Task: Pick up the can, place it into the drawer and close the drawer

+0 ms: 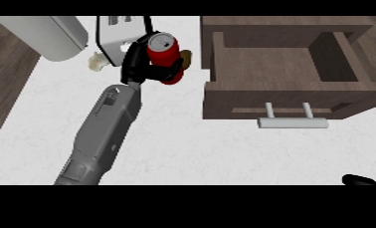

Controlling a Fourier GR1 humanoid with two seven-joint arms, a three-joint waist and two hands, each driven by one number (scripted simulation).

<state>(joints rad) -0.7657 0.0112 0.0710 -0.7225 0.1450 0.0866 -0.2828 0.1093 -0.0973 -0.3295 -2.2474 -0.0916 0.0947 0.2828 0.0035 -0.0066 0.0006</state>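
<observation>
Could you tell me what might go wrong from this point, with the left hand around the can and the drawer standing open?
1. The left hand curls round the red can close to a white appliance and a small brown object; lifting might knock either.
2. The drawer lies to the right, so the can must clear its near wall or it may strike it.
3. The right hand barely shows at the lower edge, far from the handle.
</observation>
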